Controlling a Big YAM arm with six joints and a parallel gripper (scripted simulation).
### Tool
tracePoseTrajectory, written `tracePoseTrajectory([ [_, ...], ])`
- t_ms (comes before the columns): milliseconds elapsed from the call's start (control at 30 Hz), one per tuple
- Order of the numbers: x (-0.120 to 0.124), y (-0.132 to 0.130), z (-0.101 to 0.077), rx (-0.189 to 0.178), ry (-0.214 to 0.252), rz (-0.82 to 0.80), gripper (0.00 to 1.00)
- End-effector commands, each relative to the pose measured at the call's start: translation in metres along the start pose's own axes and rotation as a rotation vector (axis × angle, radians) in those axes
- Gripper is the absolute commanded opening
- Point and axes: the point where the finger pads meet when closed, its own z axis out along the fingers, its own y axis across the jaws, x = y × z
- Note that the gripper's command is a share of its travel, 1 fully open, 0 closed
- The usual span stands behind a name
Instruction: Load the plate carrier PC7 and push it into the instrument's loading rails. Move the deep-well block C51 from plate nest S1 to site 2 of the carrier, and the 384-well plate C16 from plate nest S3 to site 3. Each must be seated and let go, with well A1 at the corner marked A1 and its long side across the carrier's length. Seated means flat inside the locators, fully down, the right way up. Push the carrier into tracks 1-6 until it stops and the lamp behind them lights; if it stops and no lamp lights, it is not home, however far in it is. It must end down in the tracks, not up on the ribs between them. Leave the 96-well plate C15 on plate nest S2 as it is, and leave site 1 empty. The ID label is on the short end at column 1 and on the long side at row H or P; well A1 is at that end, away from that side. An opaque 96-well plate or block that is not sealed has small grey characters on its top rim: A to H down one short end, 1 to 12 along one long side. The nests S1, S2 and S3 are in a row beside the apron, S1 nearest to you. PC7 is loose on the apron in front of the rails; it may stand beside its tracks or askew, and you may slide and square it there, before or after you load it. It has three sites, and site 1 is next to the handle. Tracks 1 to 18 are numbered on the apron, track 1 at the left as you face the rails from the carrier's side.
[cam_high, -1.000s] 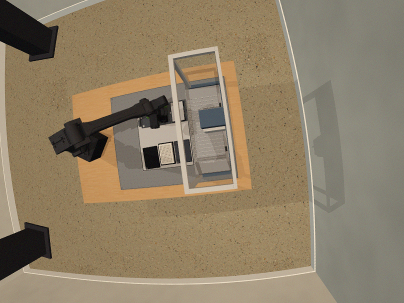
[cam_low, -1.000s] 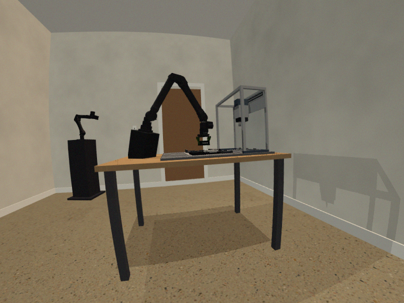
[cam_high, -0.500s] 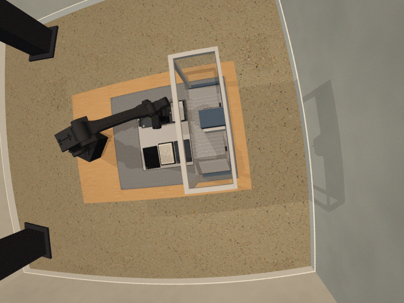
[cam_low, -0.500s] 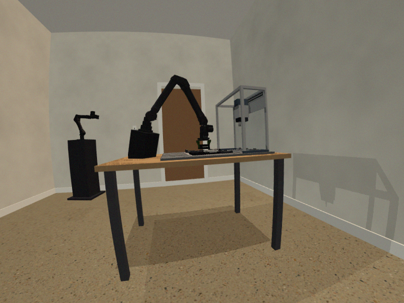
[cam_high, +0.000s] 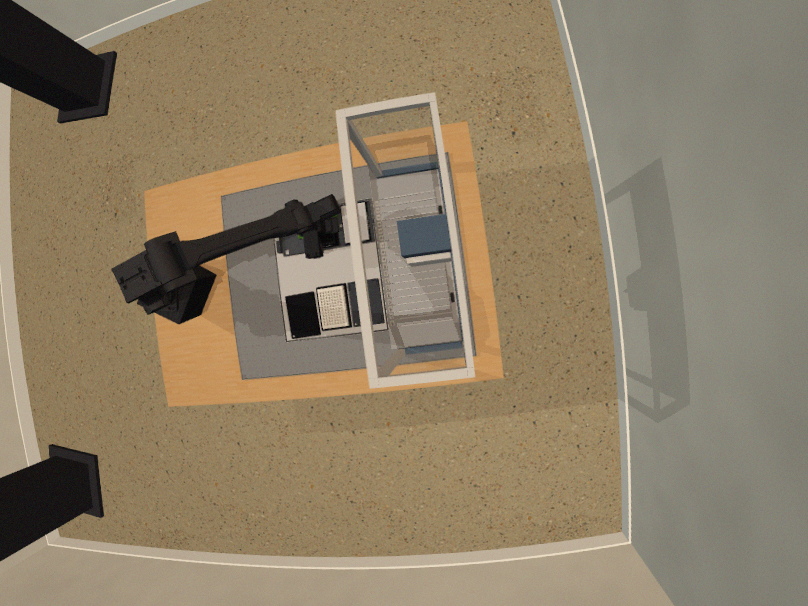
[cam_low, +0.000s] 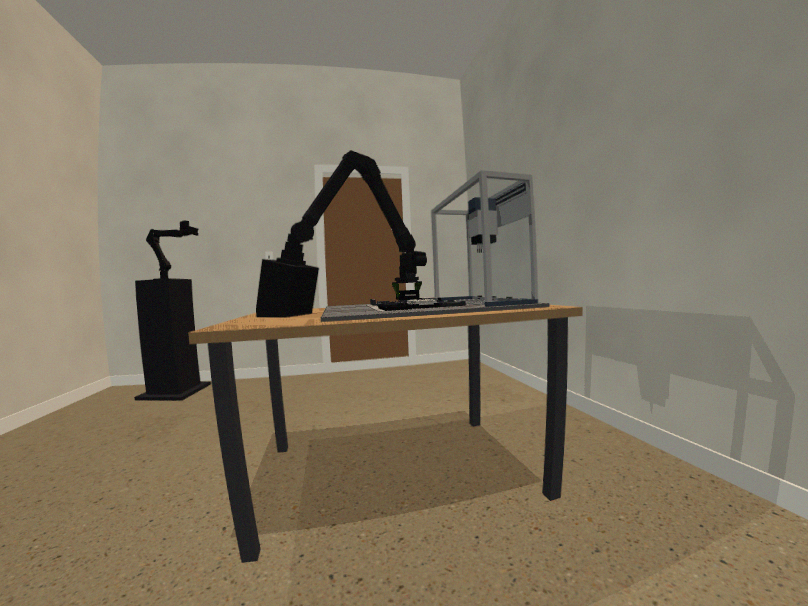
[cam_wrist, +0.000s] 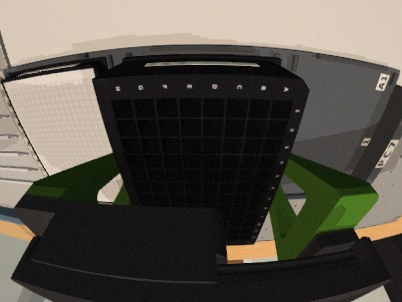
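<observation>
My gripper (cam_wrist: 201, 148) is shut on the black deep-well block C51 (cam_wrist: 202, 150), its green fingers on the two long sides. Small grey characters run along the block's far short end and its right long side. In the overhead view the gripper (cam_high: 324, 233) hangs over the dark plate carrier PC7 (cam_high: 339, 225) on the pale apron, in front of the rails. In the side view the block (cam_low: 405, 295) is low, just above the carrier. Whether it touches the carrier is hidden. The white 96-well plate C15 (cam_high: 330, 306) sits on the middle nest.
The instrument's glass-and-frame housing (cam_high: 404, 241) stands right of the apron, with a blue head (cam_high: 424, 236) over the ribbed rails (cam_high: 417, 283). A black nest (cam_high: 302, 315) lies left of C15 and dark ones (cam_high: 365, 303) right of it. The arm's base (cam_high: 163, 273) sits at the table's left.
</observation>
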Motion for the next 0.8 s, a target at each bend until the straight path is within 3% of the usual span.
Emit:
tracePoseTrajectory([
  [0, 0.004, 0.016, -0.011, -0.035, 0.010, 0.001, 0.00],
  [233, 0.004, 0.016, -0.011, -0.035, 0.010, 0.001, 0.00],
  [267, 0.007, 0.025, -0.009, -0.050, 0.016, -0.007, 0.00],
  [767, 0.003, 0.016, 0.001, -0.030, 0.009, -0.006, 0.00],
])
